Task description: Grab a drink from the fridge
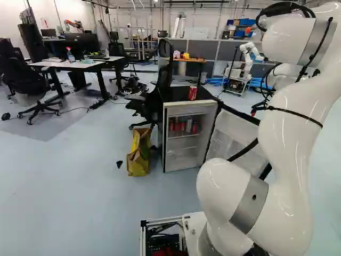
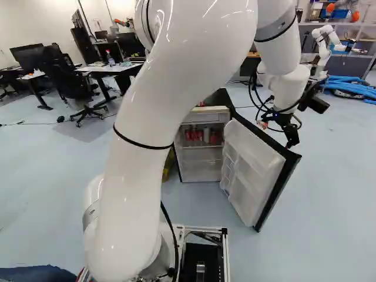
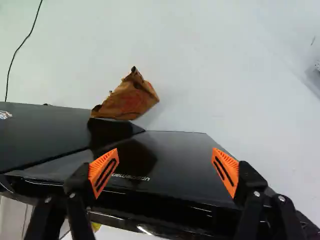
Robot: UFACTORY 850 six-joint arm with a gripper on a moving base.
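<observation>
In the right base view my gripper (image 2: 288, 132) hangs beyond the swung-out door (image 2: 255, 154). The wrist view shows the gripper (image 3: 165, 167) open, nothing between its orange pads, over glossy black panels (image 3: 170, 150) of the fridge. The fridge (image 1: 177, 96) stands open towards the base. On its shelf are several drinks, among them a red can (image 1: 171, 125), a silver can (image 1: 188, 125) and another red can (image 1: 194, 128). One more red can (image 1: 192, 93) is upright on the fridge top. The gripper is apart from all of them.
A yellow bag (image 1: 139, 154) stands on the floor against the fridge's side, with a black office chair (image 1: 152, 104) behind it. The wrist view shows a crumpled brown paper bag (image 3: 131, 99) beyond the black panels. Another robot (image 1: 246, 58) stands farther back.
</observation>
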